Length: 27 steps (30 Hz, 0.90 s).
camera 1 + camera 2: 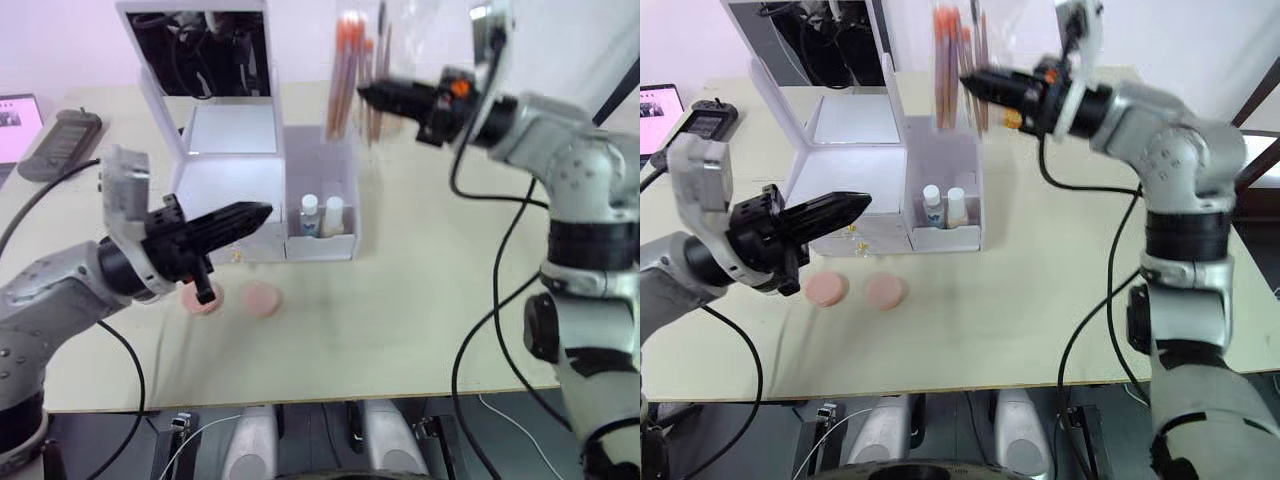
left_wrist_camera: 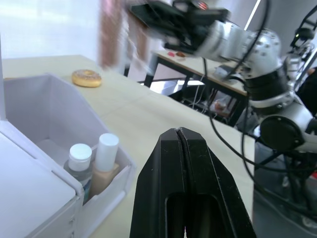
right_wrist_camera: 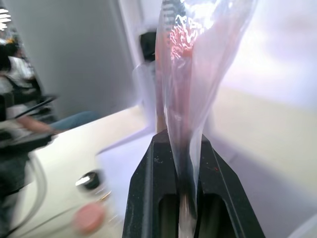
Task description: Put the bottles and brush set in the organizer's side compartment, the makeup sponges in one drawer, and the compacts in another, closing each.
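Brush set [image 1: 958, 70] blurred, in clear bag, pinched by right hand [image 1: 975, 85] above organizer [image 1: 890, 190]. Left hand [image 1: 855, 205] closed, empty. Two bottles [image 1: 321, 214] upright in side compartment.

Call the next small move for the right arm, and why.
Probably lower the brush set straight down into the organizer's side compartment. The right gripper is shut on its clear sleeve, hanging above the compartment, where two bottles already stand at the front.
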Tool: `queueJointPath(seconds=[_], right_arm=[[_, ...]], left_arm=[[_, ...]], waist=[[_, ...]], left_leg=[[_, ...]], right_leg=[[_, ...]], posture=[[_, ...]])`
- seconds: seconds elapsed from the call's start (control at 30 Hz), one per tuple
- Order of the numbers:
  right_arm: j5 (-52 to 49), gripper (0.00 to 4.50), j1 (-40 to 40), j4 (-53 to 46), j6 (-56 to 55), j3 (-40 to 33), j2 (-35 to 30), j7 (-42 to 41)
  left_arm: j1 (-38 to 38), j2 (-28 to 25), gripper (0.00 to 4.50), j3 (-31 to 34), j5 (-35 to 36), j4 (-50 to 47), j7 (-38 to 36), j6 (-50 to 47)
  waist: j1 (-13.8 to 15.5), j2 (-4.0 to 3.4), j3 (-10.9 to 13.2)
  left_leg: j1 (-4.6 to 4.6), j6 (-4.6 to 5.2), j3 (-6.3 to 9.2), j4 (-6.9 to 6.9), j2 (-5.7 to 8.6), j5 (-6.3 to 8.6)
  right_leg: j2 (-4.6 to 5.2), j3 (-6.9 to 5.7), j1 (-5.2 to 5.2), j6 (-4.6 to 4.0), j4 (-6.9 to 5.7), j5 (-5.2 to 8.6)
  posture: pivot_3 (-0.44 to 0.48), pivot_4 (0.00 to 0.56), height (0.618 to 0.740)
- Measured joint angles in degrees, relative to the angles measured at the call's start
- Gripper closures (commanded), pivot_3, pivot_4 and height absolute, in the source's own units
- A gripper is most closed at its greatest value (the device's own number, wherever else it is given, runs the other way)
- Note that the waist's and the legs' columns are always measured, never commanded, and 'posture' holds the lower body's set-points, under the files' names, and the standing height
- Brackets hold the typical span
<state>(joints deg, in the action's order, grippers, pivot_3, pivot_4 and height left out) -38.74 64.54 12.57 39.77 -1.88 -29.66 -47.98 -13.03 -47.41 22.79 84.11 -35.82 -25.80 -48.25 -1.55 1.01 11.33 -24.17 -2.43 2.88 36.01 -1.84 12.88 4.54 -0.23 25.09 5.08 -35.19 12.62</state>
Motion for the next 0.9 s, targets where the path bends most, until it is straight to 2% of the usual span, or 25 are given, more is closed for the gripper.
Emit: queueJointPath(seconds=[0.1,0.23,0.4,0.53,0.9], right_arm=[[8.3,4.43,4.2,15.5,-14.5,3.9,4.5,-5.7],[13.8,4.43,9.3,33.0,-25.4,5.1,7.2,-14.4],[19.2,4.43,13.0,46.0,-33.5,5.1,9.0,-20.0],[20.5,4.43,13.2,50.6,-34.4,4.2,10.4,-22.9],[24.4,4.43,12.0,55.2,-40.2,1.7,15.0,-23.7]], left_arm=[[3.3,-1.3,4.50,1.3,2.3,-0.5,-1.7,-0.2],[5.3,-2.0,4.50,2.9,2.4,-0.6,-1.5,0.4],[7.1,-2.0,4.50,3.4,0.1,-1.1,-1.2,1.7],[9.1,-2.1,4.50,3.9,-0.2,-1.4,-1.3,2.3],[12.2,-3.7,4.50,5.1,-1.3,-2.6,-1.6,2.5]], waist=[[-0.6,-0.05,0.0],[-0.4,-0.10,0.1],[-0.6,-0.11,0.1],[-0.9,-0.15,0.2],[-1.0,-0.18,0.2]], left_leg=[[-0.08,0.00,0.01,-0.05,0.01,0.00],[-0.23,-0.02,0.01,-0.01,0.02,-0.01],[-0.19,-0.03,0.02,-0.02,0.02,-0.02],[-0.15,-0.07,0.02,-0.01,0.02,-0.04],[0.00,-0.32,0.03,0.01,0.01,-0.18]], right_leg=[[0.00,0.01,0.04,0.09,-0.02,0.03],[0.02,0.01,0.12,0.20,0.00,-0.04],[0.00,0.01,0.12,0.17,-0.07,-0.02],[0.00,0.01,0.13,0.16,-0.18,-0.02],[-0.02,0.05,0.12,0.10,-0.45,-0.01]], posture=[[0.000,0.150,0.740],[0.000,0.150,0.740],[0.000,0.150,0.740],[0.000,0.150,0.740],[0.000,0.150,0.740]])
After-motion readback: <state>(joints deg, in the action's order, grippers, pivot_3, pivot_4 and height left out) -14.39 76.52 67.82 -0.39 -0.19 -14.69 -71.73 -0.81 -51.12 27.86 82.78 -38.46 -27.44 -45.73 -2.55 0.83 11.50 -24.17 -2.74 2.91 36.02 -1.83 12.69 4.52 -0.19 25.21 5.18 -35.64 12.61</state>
